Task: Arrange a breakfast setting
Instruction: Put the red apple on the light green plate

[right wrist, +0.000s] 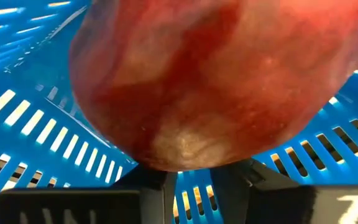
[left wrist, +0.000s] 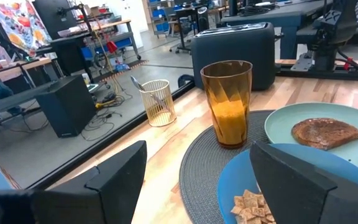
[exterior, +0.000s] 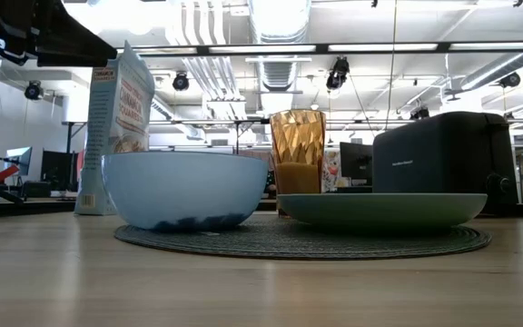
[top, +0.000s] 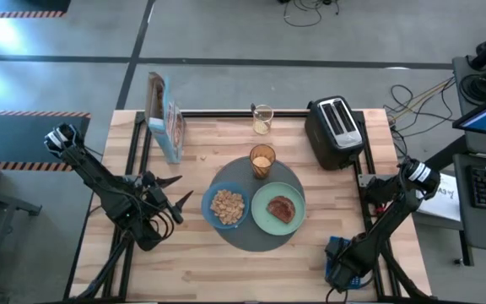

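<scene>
1. Across the pale wooden table (top: pixel 226 262), at its near right corner: reaching the right gripper (top: pixel 342 256) into a blue basket (top: pixel 332 274), close against a red fruit (right wrist: pixel 204 81); open only slightly.
2. Calling, probably, for a centred, gentle squeeze and a straight lift clear of the basket wall.
3. Hovering the left gripper (top: pixel 175 194) wide open and empty, just left of the round mat (top: pixel 256 241).
4. Steering clear of the breakfast setting mid-table: bowl (top: pixel 226 205), plate (top: pixel 268 221) and glass (top: pixel 262 160), all on the mat.
5. Struggling to find the spoon: possibly the handle in the wire cup (left wrist: pixel 157 102) at the far edge.
</scene>
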